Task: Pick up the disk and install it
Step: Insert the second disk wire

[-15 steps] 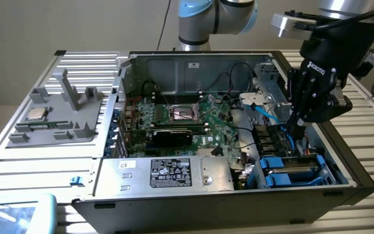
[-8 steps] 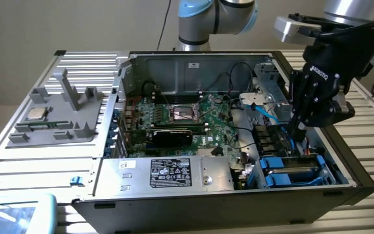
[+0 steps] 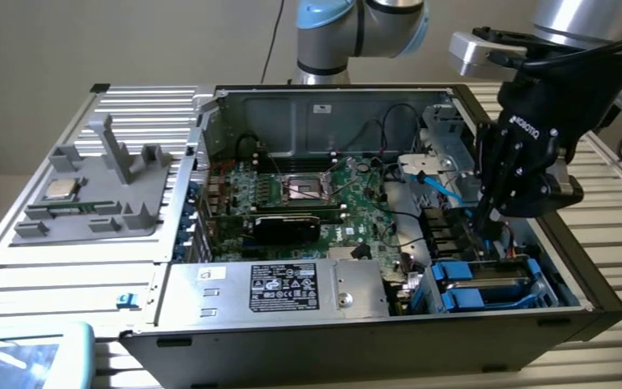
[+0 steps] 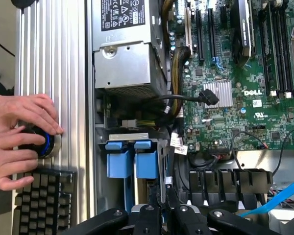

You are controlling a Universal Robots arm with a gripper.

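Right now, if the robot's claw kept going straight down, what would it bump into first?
Probably the blue disk carrier sitting in the drive bay of the computer case. The gripper points down just above it, though depth is hard to judge.

Bright blue disk carrier (image 3: 484, 285), green motherboard (image 3: 355, 212)

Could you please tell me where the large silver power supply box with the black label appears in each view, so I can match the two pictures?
Exterior view: the large silver power supply box with the black label sits at the near front edge of the open computer case, towards the exterior view's left of the blue drive carriers.
Wrist view: the box lies beside the ribbed aluminium table.
Shared landmark: the green motherboard.
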